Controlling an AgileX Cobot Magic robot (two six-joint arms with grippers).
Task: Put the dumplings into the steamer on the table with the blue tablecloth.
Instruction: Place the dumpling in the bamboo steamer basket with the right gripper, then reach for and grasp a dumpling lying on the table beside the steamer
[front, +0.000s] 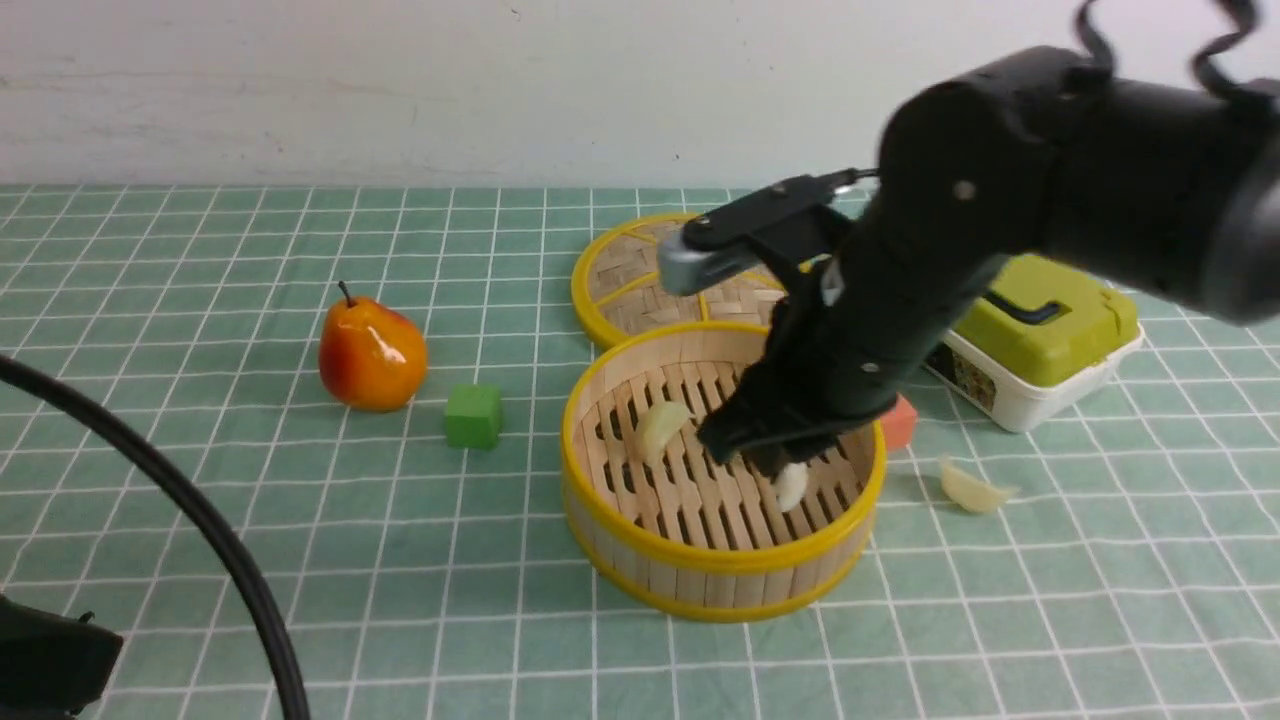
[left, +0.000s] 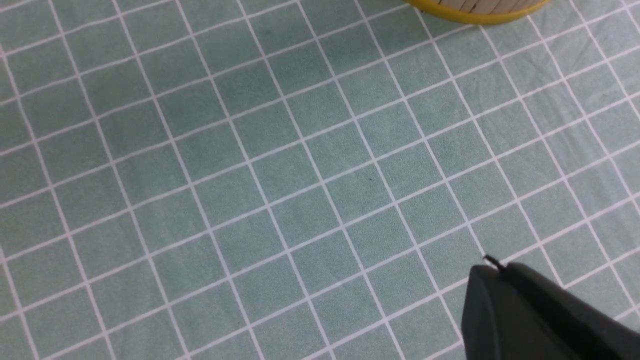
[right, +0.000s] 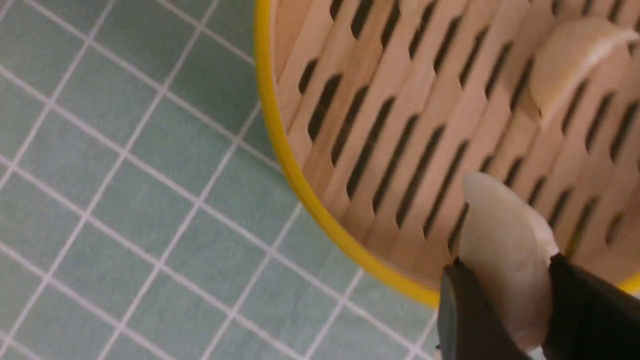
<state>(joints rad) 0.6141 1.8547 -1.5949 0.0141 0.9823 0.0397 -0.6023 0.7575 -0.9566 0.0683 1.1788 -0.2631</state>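
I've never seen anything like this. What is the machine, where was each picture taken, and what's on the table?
This is a robot with two black arms ending in pinching fingers. The wide picture looks forward from between them; the others come from wrist cameras. On the teal checked tablecloth stand a round bamboo steamer, its woven lid, an orange pear, a green cube, an orange-red cube and a green-lidded white box. The right fingers hold one pale crescent dumpling inside the steamer's rim; two others lie on its slats, a fourth on the cloth. The left fingers are shut, above the cloth.
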